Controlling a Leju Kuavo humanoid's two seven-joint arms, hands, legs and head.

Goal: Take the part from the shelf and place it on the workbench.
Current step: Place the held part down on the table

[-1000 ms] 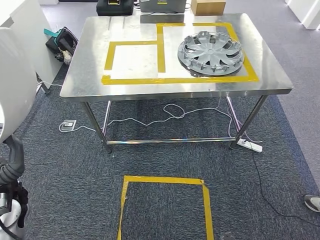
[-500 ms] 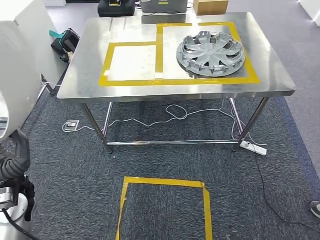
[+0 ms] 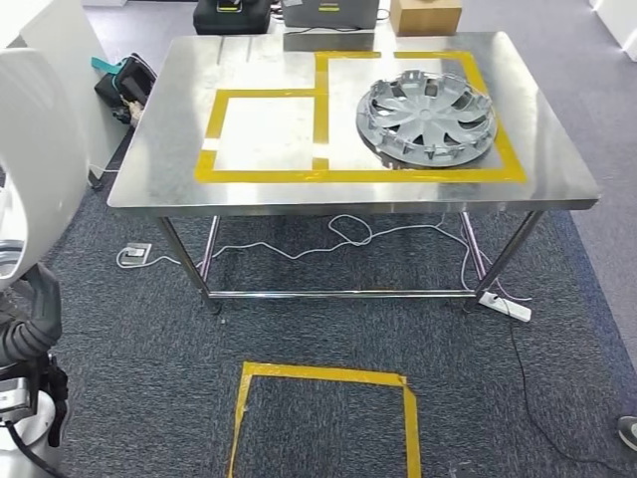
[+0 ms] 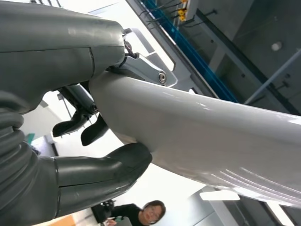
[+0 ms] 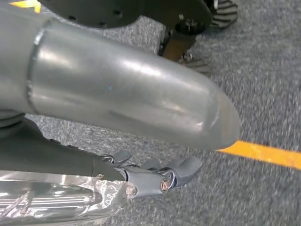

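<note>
**Pale grey panel held at the robot's left side, short of the steel bench**

Pale grey and smoothly curved, the large moulded panel (image 3: 38, 159) rides at the robot's near left, off the bench and well apart from it. The left hand (image 3: 34, 324) grips its lower edge. From the wrist I can see the thick grey thumb pressed under the panel (image 4: 213, 136) and the darker fingers (image 4: 93, 133) hooked over the other face, so the left hand (image 4: 64, 179) is clamped on it.

The right hand (image 5: 152, 176) hangs low over the dark blue-grey carpet (image 5: 262, 70), near a strip of yellow floor tape (image 5: 262, 153). Its fingers lie loosely curved, but I cannot tell whether they are closed on anything.

Ahead stands the stainless-steel bench (image 3: 150, 169), marked with two rectangles of yellow tape (image 3: 259, 176). A round grey plastic wheel cover (image 3: 427, 118) lies in the right rectangle. On the carpet nearer the robot is a yellow taped square (image 3: 322, 375). A white power strip (image 3: 505, 307) lies by the bench's near right leg, and a brown cardboard box (image 3: 425, 15) sits beyond the far edge.
</note>
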